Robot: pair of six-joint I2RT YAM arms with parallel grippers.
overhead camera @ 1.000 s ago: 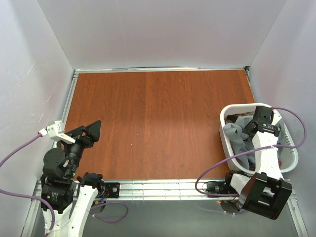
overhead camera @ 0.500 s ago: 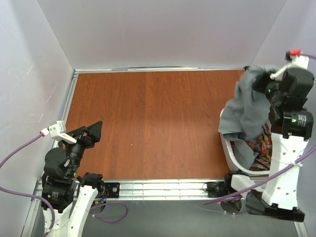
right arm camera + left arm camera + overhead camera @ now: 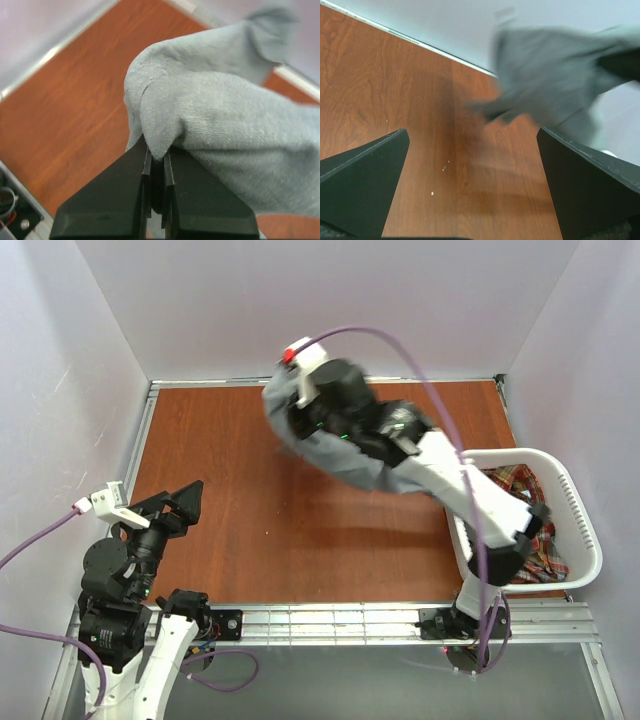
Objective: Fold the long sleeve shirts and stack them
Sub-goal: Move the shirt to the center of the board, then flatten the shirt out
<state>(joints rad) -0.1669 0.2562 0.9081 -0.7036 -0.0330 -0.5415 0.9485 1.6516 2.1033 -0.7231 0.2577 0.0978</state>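
The plain grey long sleeve shirt (image 3: 345, 458) hangs in the air over the back middle of the table. My right gripper (image 3: 157, 152) is shut on a pinched fold of this grey cloth (image 3: 225, 115). The shirt shows blurred in the left wrist view (image 3: 550, 75). A plaid long sleeve shirt (image 3: 545, 552) in red, navy and yellow lies in the white basket (image 3: 583, 525) at the right. My left gripper (image 3: 185, 502) stands open near the table's left front, with only bare wood between its fingers (image 3: 365, 175).
The wooden table (image 3: 230, 460) is bounded by white walls at the left, back and right, with a metal rail along its front edge (image 3: 330, 618). The right arm stretches from its base across the basket's left side.
My right arm has lifted the grey shirt out of the basket and swung it left to the back middle of the table. The plaid shirt is now uncovered. The left arm has barely moved.
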